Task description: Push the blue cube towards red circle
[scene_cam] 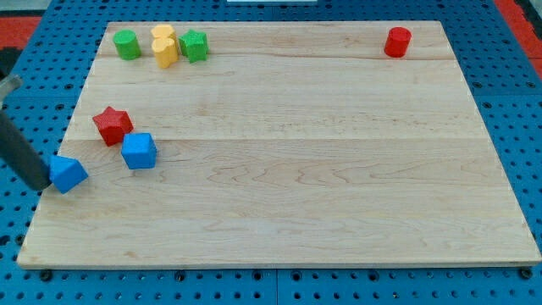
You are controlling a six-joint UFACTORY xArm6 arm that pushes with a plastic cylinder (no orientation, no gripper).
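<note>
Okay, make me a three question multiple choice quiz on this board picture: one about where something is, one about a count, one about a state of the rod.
1. Where is the red circle?
A. the view's top right
B. the view's bottom left
C. the board's centre

2. How many blue blocks are on the wooden board?
A. one
B. two
C. four

3. What is my tip doing?
A. resting against the blue cube
C. standing beside the blue triangle, on its left
B. hidden from view

Answers: 1 A, it sits near the top right corner. 2 B, only the cube and triangle are blue. 3 C, the rod's end meets the triangle's left side, apart from the cube.
</note>
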